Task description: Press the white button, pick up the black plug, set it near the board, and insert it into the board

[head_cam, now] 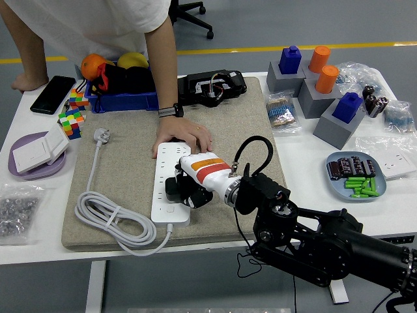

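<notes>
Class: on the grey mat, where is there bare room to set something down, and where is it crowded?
Free: between the white cable coil and the blue bin; also right of the power strip, towards the resistor bags. Crowded: the strip, under the person's hand and the right hand.
</notes>
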Controlling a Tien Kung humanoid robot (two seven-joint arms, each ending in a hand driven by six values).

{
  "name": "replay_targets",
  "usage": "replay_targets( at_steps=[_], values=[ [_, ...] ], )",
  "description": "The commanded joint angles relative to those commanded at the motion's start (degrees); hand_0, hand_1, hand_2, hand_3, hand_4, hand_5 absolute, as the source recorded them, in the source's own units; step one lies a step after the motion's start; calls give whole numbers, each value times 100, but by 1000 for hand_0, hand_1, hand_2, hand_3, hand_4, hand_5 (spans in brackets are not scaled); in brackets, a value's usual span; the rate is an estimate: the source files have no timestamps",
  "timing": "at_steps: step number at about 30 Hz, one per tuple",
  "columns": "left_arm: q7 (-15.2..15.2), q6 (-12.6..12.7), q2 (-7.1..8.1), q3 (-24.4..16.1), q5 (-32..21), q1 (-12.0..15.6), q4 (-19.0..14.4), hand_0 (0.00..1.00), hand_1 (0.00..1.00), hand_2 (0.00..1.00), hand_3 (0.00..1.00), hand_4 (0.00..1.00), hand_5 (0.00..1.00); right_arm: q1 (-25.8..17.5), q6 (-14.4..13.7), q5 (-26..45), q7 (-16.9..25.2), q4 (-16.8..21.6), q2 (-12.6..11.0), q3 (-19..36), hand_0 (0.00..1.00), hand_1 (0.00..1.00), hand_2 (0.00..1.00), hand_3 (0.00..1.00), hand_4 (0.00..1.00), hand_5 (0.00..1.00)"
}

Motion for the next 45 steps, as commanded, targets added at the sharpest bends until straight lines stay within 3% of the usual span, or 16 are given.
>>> replay_targets(
  at_steps=[38,43,45],
  values=[
    [1,0,10,-10,-25,3,0,649,643,642,685,574,38,290,69,15,14,-140,0,-332,422,448,499,519,781,2],
    [5,-5,9,-15,17,2,0,649,643,642,685,574,38,309,166,39,-4,-115,0,-338,422,448,499,519,781,2],
    [4,-3,7,-15,12,3,0,649,643,641,685,572,38,303,246,90,-34,-93,0,-358,421,481,543,543,807,2]
  ],
)
